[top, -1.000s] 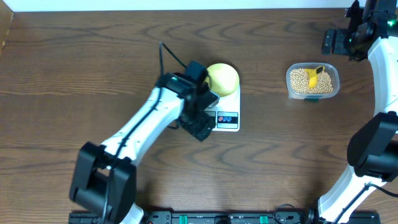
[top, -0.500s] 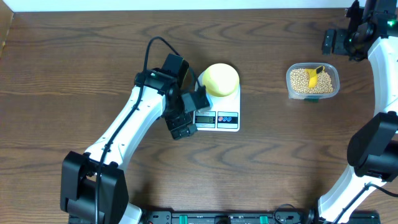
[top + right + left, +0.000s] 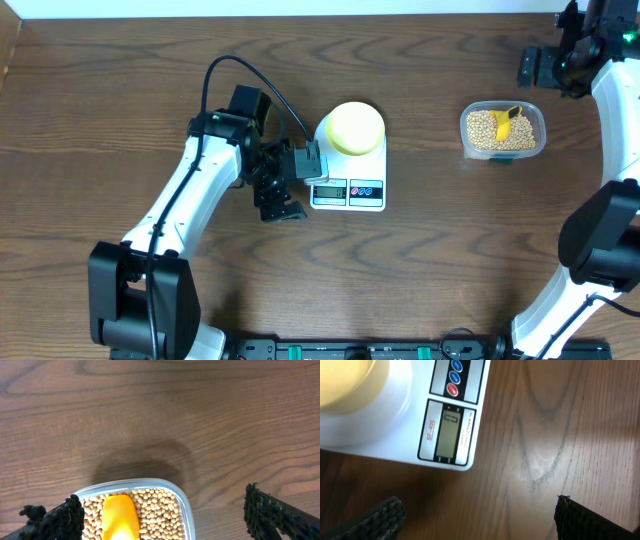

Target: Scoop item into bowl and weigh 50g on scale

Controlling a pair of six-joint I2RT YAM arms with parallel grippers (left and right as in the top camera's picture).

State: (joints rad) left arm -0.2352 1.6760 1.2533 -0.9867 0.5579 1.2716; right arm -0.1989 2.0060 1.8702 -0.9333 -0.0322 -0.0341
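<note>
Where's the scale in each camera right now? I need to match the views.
Overhead: the scale sits in the middle of the picture.
Left wrist: the scale is upper left, cut off by the top and left edges.
Right wrist: not in it.
Shared landmark: the pale yellow bowl resting on it, seen overhead and from the left wrist.

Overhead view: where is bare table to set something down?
Free: the strip between the scale and the clear container; the wood below the scale in the picture; the upper-left corner. Crowded: left of the scale, where the left arm stands close, and the right edge by the right arm.
</note>
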